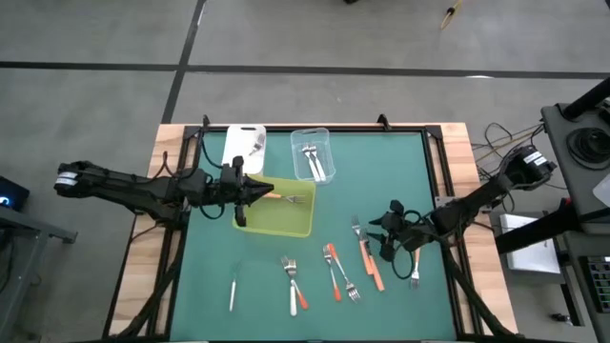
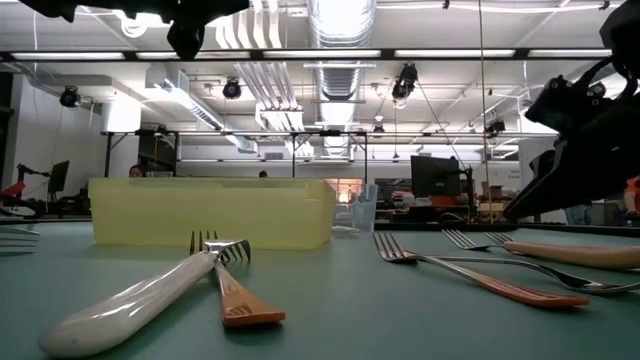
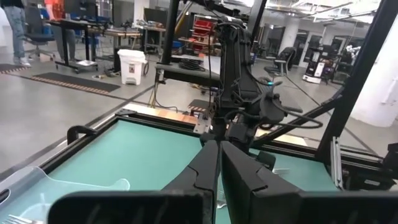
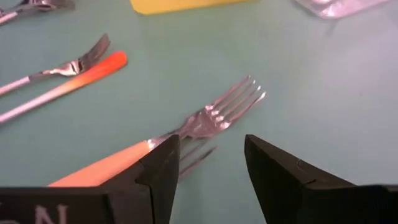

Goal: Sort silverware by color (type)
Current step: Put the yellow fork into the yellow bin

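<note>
I see my right gripper (image 4: 208, 165) partly open and empty, low over an orange-handled fork (image 4: 186, 134) on the green mat; my left gripper (image 1: 255, 193) is closed above the yellow-green tray (image 1: 286, 224).

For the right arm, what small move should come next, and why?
Probably lower the right pincer and close it on the orange-handled fork. Its fingers stand open just above the fork, where handle meets head, and hold nothing. The left pincer is shut over the yellow-green tray, so it looks occupied there.

Teal table (image 1: 381, 191) — yellow-green tray (image 1: 276, 221), orange-handled fork (image 4: 155, 146), seemingly.
</note>
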{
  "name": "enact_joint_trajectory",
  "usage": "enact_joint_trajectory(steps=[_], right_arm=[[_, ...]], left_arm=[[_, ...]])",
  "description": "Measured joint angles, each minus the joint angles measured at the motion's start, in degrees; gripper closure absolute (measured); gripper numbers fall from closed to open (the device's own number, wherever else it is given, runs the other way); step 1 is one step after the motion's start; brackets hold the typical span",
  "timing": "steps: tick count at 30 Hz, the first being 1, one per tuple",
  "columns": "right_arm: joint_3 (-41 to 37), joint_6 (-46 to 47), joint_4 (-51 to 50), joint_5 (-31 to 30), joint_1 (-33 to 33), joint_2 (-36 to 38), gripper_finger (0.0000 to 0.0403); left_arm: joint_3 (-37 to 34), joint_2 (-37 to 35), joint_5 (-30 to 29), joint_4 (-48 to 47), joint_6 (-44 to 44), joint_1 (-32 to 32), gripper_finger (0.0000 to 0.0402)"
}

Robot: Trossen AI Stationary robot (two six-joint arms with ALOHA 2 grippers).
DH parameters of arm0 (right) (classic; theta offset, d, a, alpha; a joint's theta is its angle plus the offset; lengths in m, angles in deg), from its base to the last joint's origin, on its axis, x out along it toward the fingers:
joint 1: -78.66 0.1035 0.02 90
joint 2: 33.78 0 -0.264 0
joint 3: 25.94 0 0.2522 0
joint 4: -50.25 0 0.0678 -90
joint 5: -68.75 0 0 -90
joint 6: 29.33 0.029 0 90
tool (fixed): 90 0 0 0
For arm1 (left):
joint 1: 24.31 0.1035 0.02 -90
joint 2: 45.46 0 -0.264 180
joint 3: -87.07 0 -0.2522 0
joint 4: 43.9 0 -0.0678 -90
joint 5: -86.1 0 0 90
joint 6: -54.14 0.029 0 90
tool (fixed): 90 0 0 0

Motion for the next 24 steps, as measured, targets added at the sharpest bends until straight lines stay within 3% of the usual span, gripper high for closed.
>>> enact_joint_trajectory(steps=[10,24], right_arm=[[-0.1,0.5,0.7,1.0,0.0,-0.7,0.0232],[1.3,1.7,6.2,1.0,-0.7,-10.1,0.0232]], left_arm=[[0.0,0.0,-0.1,1.4,-0.1,0.0,0.04],[0.0,0.0,-0.1,1.4,-0.2,0.0,0.04]])
